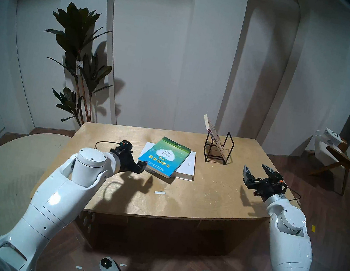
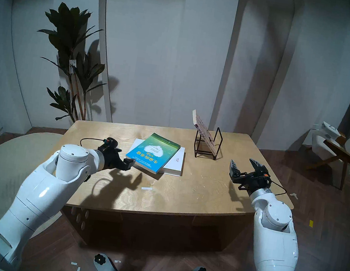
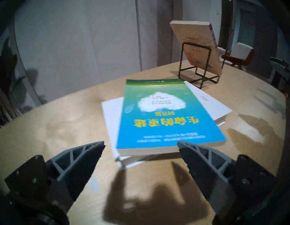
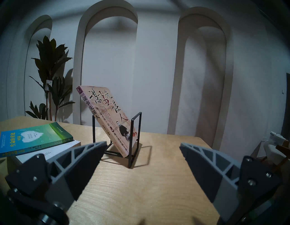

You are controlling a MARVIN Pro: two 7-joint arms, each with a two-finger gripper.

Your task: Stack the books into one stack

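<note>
We saw the wooden table carrying everything. On it lay the white book, flat, with the blue-green book resting askew on top, one near corner overhanging. Behind and to the right stood the black wire rack, and the beige-pink book leaned tilted inside it, apart from the other two. Our left gripper hung just before the blue-green book's near edge, jaws spread wide and holding nothing. Our right gripper hovered over the table's right side, jaws likewise wide apart and empty, facing the rack.
</note>
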